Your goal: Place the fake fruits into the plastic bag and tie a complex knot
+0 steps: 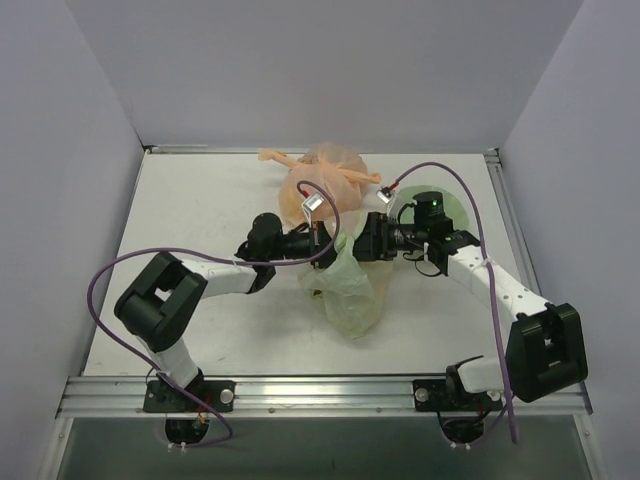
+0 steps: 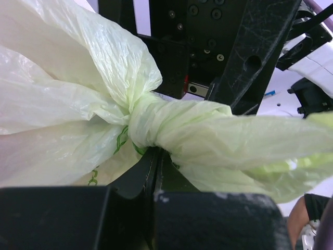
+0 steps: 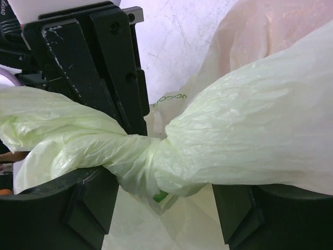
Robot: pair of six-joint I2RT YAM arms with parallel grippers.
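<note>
The left fingers (image 2: 136, 179) are clamped on the bag (image 2: 62, 104) just under its knot (image 2: 156, 125), which both wrist views show. The right fingers (image 3: 78, 208) stand apart flanking the knot; whether they grip it cannot be told. From above, the pale green bag lies crumpled mid-bench (image 1: 200, 200), with a peach bag (image 1: 325, 178) behind and a green dish (image 1: 458, 203) under the right arm.

The thin pale green translucent plastic carrier bag (image 1: 352, 295) lies at the middle of the white table (image 1: 200, 200), its twisted neck at its far end. The left gripper (image 1: 322, 238) meets that neck from the left and the right gripper (image 1: 354, 240) from the right, close together. Just behind them sits the peach-orange translucent knotted bag (image 1: 325, 175). The pale green round dish (image 1: 458, 205) lies to its right, partly under the right arm.
</note>
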